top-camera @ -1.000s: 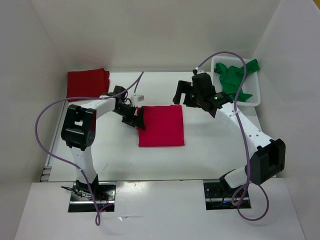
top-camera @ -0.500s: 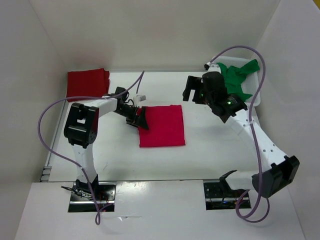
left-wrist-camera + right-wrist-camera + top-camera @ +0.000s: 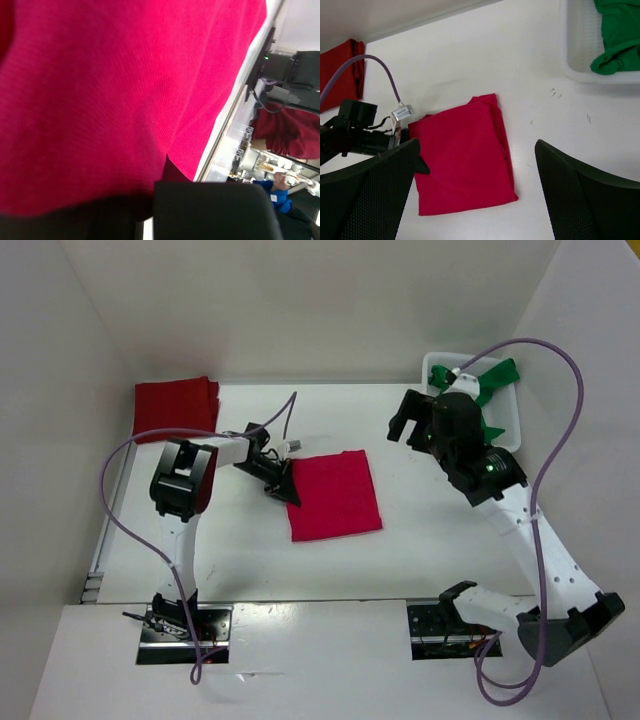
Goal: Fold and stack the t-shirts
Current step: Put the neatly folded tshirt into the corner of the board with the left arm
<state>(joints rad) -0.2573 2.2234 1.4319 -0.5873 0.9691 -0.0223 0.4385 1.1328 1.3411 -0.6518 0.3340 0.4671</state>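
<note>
While clenched with left gripper on 9 o'clock edge of crimson shirt, mid-table, should carry toward dark red shirt at 10 o'clock. Holds right gripper released at 2 o'clock.

Left tool tight on edge of crimson shirt; right tool wide near basket.

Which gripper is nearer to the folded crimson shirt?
Left. The left gripper is shut on the left edge of the crimson shirt; the right gripper hangs open beyond its far right corner, apart.
</note>
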